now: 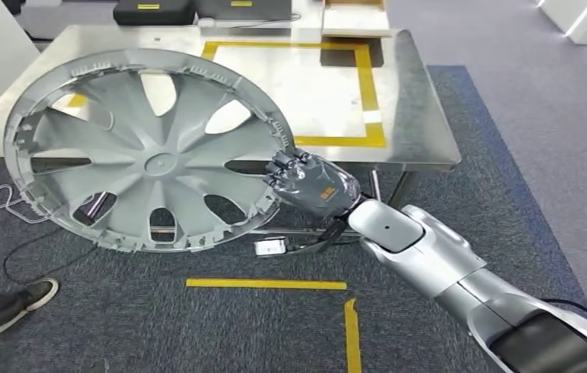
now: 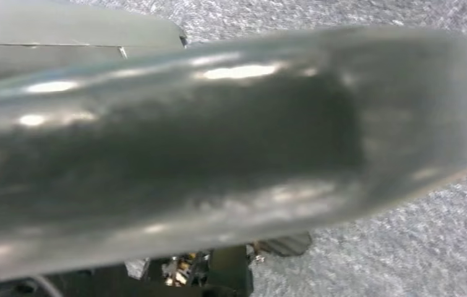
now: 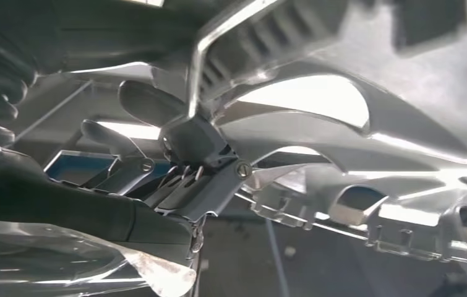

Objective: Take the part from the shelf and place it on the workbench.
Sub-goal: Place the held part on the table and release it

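Part is off the shelf already; placing is still pending. The right robot hand is gripping the hubcap at its rim, on the edge nearest the arm, fingers curling over the rim edge in the right wrist view. The hubcap is hanging in the air in front of the surface, overlapping its near left corner in the head view, not resting on it as far as I can judge. The yellow-taped rectangle on the surface is looking like the likely drop spot; the hubcap is sitting left of it and nearer the robot.

Orientation: the hubcap is round, so no real long axis; the disc is tilting, inner ribbed side with clips facing the head camera, outer face pointing away and down toward the surface.

Left robot hand: cannot tell its state; the left wrist view is blurred by a shiny grey surface close to the lens.

Left to do: carrying the hubcap over the surface, lowering it flat, letting go. A person's shoe is showing on the carpet near the left.
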Robot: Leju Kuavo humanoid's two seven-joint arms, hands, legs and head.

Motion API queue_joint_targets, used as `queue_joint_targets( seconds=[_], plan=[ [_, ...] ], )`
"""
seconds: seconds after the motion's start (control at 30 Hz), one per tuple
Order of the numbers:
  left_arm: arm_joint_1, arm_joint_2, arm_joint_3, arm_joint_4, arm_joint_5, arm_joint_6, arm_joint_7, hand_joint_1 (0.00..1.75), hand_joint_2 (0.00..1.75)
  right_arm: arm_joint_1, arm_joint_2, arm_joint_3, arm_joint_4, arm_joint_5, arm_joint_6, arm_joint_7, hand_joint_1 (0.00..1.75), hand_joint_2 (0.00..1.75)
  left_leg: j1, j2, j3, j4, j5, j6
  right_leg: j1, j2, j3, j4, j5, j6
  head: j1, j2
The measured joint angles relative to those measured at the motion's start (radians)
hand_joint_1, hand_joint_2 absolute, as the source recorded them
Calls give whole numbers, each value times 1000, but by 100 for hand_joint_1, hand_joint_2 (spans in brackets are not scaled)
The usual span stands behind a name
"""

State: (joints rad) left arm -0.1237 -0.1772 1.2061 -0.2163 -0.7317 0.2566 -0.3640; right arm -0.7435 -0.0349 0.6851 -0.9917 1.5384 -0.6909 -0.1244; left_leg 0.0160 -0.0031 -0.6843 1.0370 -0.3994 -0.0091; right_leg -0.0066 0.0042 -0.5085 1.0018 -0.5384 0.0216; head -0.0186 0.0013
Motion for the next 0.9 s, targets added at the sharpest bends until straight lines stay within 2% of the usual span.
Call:
queue_joint_targets(
  seconds=[0.07, 0.1, 0.13, 0.17, 0.23, 0.27, 0.3, 0.33, 0.4, 0.43, 0.47, 0.57, 0.63, 0.67, 0.73, 0.77, 0.8, 0.83, 0.87, 0.9],
  plan=[
    [0, 0, 0, 0, 0, 0, -1, 0, 0, -1, 0, 0, 1, -6, 0, -4, 175, 175, 0, -3, 6, -4, -1, 16, -1, 0, -14, 18, 7, 14, 0, 0],
    [0, 0, 0, 0, 0, -1, -1, 0, 0, -2, 0, 0, 2, -8, 0, -5, 175, 175, 1, -3, 10, -6, -5, 22, -2, -1, -37, 54, 14, 18, 1, 0],
    [-1, 0, 0, 0, 0, -1, -1, 0, 0, -3, 0, 0, 4, -10, 0, -6, 175, 175, 1, -5, 14, -7, -9, 29, -3, -1, -73, 106, 16, 21, 4, 0],
    [-2, 0, 0, 0, 0, -2, -1, 0, 0, -3, 0, 0, 8, -14, 0, -8, 175, 175, 1, -5, 18, -8, -14, 34, -3, -1, -120, 170, 9, 21, 5, 0],
    [-3, -1, 0, 0, 0, -2, -1, 0, 0, -2, 0, 0, 19, -26, 0, -12, 175, 175, -1, -7, 27, -8, -27, 41, -3, -1, -208, 275, -40, 18, 8, 0],
    [-3, -1, 0, 0, -1, -2, 0, 0, 0, -1, 0, 0, 25, -32, 0, -15, 175, 175, -3, -8, 35, -8, -34, 42, -3, -1, -237, 296, -61, 18, 8, 0],
    [-2, -1, 0, 0, -1, -3, 0, 0, 0, -1, 0, 0, 32, -37, 0, -18, 175, 175, -5, -9, 45, -8, -43, 43, -2, -1, -251, 288, -64, 16, 8, 0],
    [-2, -1, 0, 0, -1, -3, 0, 0, 0, -1, 0, 0, 37, -41, 0, -21, 175, 175, -6, -11, 58, -8, -51, 42, -2, -1, -248, 249, -41, 13, 8, 0],
    [-2, -3, 0, 0, -1, -5, 0, 0, 0, -2, 0, 0, 47, -45, 0, -25, 175, 175, -9, -14, 82, -8, -70, 39, 1, -1, -213, 119, 58, 3, 8, 0],
    [-3, -4, 0, 0, -1, -5, 0, 0, 0, -4, 1, 0, 51, -46, 0, -26, 175, 175, -10, -15, 89, -8, -77, 35, 4, -2, -196, 64, 93, -2, 8, 0],
    [-4, -4, 0, 0, -1, -5, 0, 0, 0, -6, 3, 0, 53, -48, 0, -26, 175, 175, -10, -16, 93, -10, -84, 30, 7, -2, -182, 28, 114, -7, 8, 0],
    [-4, -5, -1, 0, -3, -5, 0, 0, 0, -12, 12, -1, 62, -55, 0, -31, 175, 175, -10, -15, 105, -5, -92, 12, 9, -1, -152, 5, 115, -18, 8, 0],
    [-6, -4, -2, 0, -4, -6, -1, 0, 0, -17, 20, 0, 70, -60, 0, -37, 175, 175, -9, -11, 94, 43, -104, 3, 6, -2, -129, 1, 108, -27, 7, 0],
    [-7, -4, -2, 0, -4, -7, -1, 0, 0, -20, 26, 0, 74, -62, 0, -39, 175, 175, -8, -10, 68, 94, -121, -2, 4, -2, -117, 1, 101, -30, 7, 0],
    [-7, -4, -3, 0, -4, -8, -1, 0, 0, -23, 35, 0, 82, -65, 0, -40, 175, 175, -6, -9, -2, 216, -169, -10, 4, -2, -97, 1, 83, -33, 6, 0],
    [-5, -4, -3, 0, -4, -8, -1, 0, 0, -23, 39, 0, 85, -66, 0, -40, 175, 175, -6, -8, -31, 255, -190, -12, 4, -2, -86, 1, 74, -34, 6, 0],
    [-4, -3, -3, 0, -4, -8, -1, 0, 0, -23, 42, 1, 88, -67, 0, -41, 175, 175, -6, -8, -46, 262, -196, -12, 4, -2, -73, 1, 64, -34, 6, 0],
    [-3, -3, -4, 0, -4, -8, -1, 0, 0, -23, 46, 1, 91, -68, 0, -41, 175, 175, -6, -8, -47, 237, -183, -12, 4, -1, -59, 1, 54, -33, 6, 0],
    [-3, -2, -4, 0, -6, -8, -1, 0, 0, -24, 49, 1, 94, -70, 0, -42, 175, 175, -6, -7, -37, 184, -148, -11, 4, -1, -44, 1, 42, -32, 6, 0],
    [-2, -2, -4, 0, -7, -8, -1, 0, 0, -25, 53, 2, 99, -72, 0, -44, 175, 175, -6, -5, -23, 117, -93, -9, 4, -1, -35, 1, 31, -29, 6, 0]
  ],
)
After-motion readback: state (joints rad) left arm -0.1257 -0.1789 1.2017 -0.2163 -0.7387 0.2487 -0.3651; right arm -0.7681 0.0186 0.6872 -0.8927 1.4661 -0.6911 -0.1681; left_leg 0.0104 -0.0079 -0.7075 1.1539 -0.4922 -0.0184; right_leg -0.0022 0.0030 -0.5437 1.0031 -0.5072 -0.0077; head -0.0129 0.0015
